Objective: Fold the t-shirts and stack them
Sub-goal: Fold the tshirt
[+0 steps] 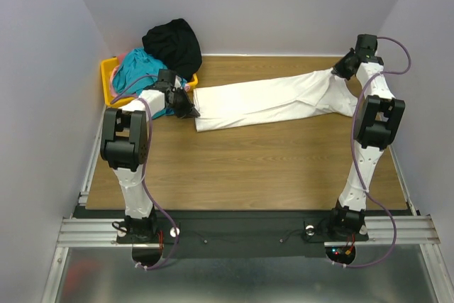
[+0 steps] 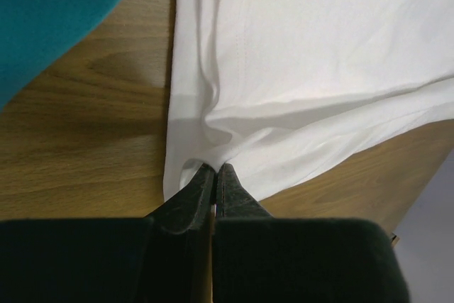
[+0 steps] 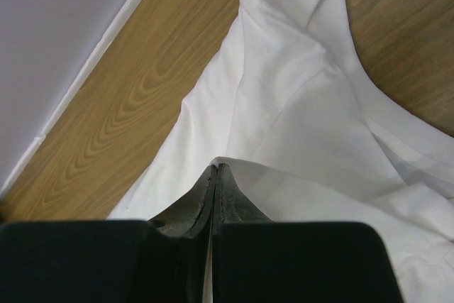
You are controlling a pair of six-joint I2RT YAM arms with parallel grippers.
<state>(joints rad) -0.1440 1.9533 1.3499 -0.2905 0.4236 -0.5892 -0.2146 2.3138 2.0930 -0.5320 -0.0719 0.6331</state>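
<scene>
A white t-shirt (image 1: 273, 97) lies stretched in a long band across the far half of the wooden table (image 1: 248, 168). My left gripper (image 1: 190, 110) is shut on its left end; the left wrist view shows the cloth (image 2: 305, 54) bunched into the closed tips (image 2: 215, 169). At the far right, my right gripper (image 1: 339, 70) is shut on the other end, where a fold of white cloth (image 3: 298, 104) is pinched at its tips (image 3: 218, 168). Teal (image 1: 135, 70), black (image 1: 172, 42) and pink (image 1: 122, 56) shirts are heaped in the bin.
A yellow plastic bin (image 1: 108, 79) stands at the far left corner, close behind my left gripper. Teal cloth (image 2: 50, 12) hangs near the left wrist camera. Walls enclose the table at the back and both sides.
</scene>
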